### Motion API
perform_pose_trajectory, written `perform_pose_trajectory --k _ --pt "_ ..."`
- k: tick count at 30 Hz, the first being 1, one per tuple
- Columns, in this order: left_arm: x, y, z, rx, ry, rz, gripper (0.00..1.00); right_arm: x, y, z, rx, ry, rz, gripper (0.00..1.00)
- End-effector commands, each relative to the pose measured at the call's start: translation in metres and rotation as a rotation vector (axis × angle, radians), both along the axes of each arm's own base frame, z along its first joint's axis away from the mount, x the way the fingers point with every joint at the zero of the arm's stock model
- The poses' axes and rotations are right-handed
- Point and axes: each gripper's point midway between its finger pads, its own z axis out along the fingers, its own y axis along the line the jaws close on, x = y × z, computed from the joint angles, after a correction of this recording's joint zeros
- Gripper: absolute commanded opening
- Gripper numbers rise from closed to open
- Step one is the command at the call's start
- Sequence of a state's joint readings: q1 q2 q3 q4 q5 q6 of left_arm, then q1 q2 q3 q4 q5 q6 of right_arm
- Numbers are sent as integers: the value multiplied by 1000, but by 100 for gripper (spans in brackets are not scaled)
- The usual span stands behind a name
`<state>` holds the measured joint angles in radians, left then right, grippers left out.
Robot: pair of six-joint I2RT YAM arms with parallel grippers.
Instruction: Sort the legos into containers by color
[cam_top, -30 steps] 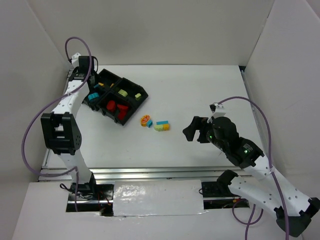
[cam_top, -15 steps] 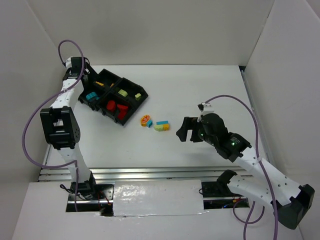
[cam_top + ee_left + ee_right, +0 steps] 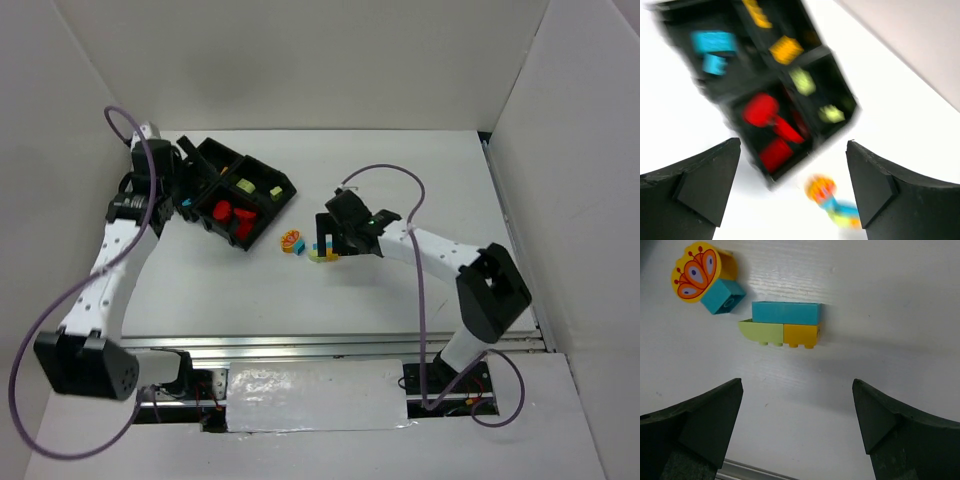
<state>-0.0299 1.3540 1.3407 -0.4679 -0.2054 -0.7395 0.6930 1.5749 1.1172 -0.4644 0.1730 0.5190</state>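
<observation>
1. Enclosure: plain white walls point(image 3: 300, 60) stand at the back, left and right of the work area.
2. Table point(image 3: 420, 180): white, matte, with a faint wood-like grain in the right wrist view. A metal rail point(image 3: 320, 347) runs along its near edge, and a crinkled silver sheet point(image 3: 315, 395) lies in front of the rail.
3. Arms: the left arm point(image 3: 110, 270) reaches to the far-left corner. The right arm point(image 3: 440, 250) reaches left across the table centre. A purple cable point(image 3: 385, 170) loops above it.
4. Tray point(image 3: 262, 167): black, four compartments, set at an angle at the far left of the table.
5. Left claw point(image 3: 792, 150): jaws spread wide, holding nothing, above the tray.
6. Right claw point(image 3: 797, 385): jaws spread wide, holding nothing, above the loose legos.
7. Legos in the tray: red bricks point(image 3: 232, 215), teal bricks point(image 3: 715, 42), orange bricks point(image 3: 786, 49) and pale green bricks point(image 3: 802, 81), each colour in its own compartment.
8. Loose legos, on the table just right of the tray: a long teal brick point(image 3: 785, 313) touches a pale green brick point(image 3: 761, 332) and an orange brick point(image 3: 801, 334). Just beside them, a round yellow patterned piece point(image 3: 695, 271) touches a teal cube point(image 3: 724, 296).
</observation>
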Motion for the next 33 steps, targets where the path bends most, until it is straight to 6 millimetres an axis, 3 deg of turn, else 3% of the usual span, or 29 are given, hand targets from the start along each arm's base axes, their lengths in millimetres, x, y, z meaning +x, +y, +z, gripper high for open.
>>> perform_pose_trajectory --k 1,2,3,5,6,12,17,23,24,30,31,33 --pt "-35 -40 -4 -48 -28 -151 100 23 8 3 -62 -41 -24 98" --pt "-45 -49 -7 -64 -27 -192 99 27 10 0 -76 -41 -27 98" --pt "-57 -54 -22 -67 2 -222 99 34 14 -7 -95 -34 -31 98" --pt "-79 -63 -18 -55 -16 -293 99 43 14 -12 -115 -38 -58 97" --pt "-94 -64 -22 -25 -9 -324 100 48 18 -14 -113 -48 -63 97" --pt "-139 -60 -29 107 24 -469 100 59 32 -28 -113 -33 -35 97" --pt "-152 -51 -48 150 30 -451 100 67 33 -43 -161 -21 -32 96" --pt "-149 -62 -47 135 24 -517 100 68 35 -54 -180 -1 -19 88" --pt "-148 -61 -49 136 37 -517 99 67 35 -56 -179 2 -15 84" --pt "-150 -63 -48 131 22 -521 99 61 36 -53 -143 -4 -4 37" --pt "-149 -63 -46 128 16 -522 100 62 35 -47 -132 -16 -21 0" --pt "-149 -68 -47 114 9 -546 99 60 27 -37 -118 -35 -74 0"
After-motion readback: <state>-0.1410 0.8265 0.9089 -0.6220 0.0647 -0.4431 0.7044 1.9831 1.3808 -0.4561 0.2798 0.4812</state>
